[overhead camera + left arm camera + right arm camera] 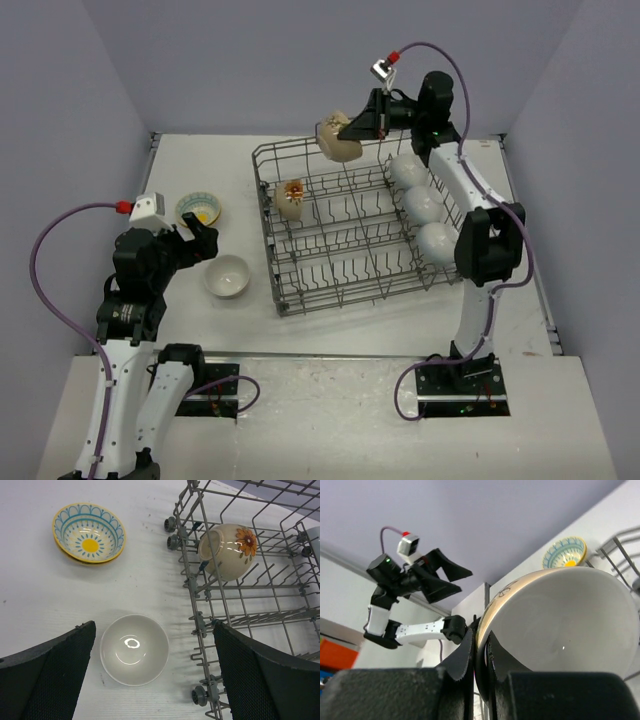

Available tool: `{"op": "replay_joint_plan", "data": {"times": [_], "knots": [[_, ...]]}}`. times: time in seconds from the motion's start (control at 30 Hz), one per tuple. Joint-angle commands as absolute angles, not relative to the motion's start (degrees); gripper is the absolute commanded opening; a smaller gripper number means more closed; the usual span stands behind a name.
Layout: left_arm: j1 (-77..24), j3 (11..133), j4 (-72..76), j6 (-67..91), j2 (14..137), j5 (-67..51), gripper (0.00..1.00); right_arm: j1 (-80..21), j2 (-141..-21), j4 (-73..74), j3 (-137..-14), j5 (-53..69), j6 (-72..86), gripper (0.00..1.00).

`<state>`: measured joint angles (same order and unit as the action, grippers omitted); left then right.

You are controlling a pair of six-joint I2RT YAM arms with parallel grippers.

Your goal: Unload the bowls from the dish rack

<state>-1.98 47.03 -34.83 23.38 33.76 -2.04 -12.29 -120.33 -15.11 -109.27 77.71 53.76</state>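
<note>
Clamping cream bowl (338,141) rim, right gripper (356,127)

surface: white table (30,580) | plain white bowl (134,649): upright on it, between the fingers (50,680) of the left gripper (152,626) | teal-rimmed bowl (89,533): upright, beyond the left finger | dish rack (172,542): standing on small wheels, beside the right finger

We see a grey wire rack (340,270) with three white bowls (421,206) on its right and a flowered bowl (291,198) tipped sideways. A cream bowl (339,140) hangs above its far edge. A white bowl (227,276) and a blue-yellow bowl (200,209) sit upright outside, on its left.
</note>
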Motion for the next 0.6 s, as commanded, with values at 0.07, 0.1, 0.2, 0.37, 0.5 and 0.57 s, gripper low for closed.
{"op": "replay_joint_plan", "data": {"times": [0.07,0.1,0.2,0.37,0.5,0.57], "knots": [[-1.7,49.1,-33.4,23.6,35.1,-1.1,1.00,-12.8,-109.3,-21.4,-107.3,79.1,52.6,0.00],[-1.7,51.6,-33.7,24.5,36.9,-1.7,1.00,-14.1,-103.9,-8.4,-106.3,77.2,38.8,0.00],[-1.8,59.0,-33.8,26.1,42.0,-6.9,1.00,-23.4,-91.6,24.0,-104.9,53.4,-1.2,0.00],[-4.3,78.7,-37.1,28.0,56.6,-16.2,1.00,-47.1,-72.7,14.6,-77.8,11.0,-25.8,0.00],[-18.3,89.7,-39.8,29.5,63.6,-9.7,1.00,-55.4,-67.8,14.0,-71.2,-1.7,-29.4,0.00],[-23.0,92.2,-40.3,30.2,66.0,-9.1,1.00,-59.2,-68.4,14.9,-71.2,-5.4,-31.4,0.00]]}}
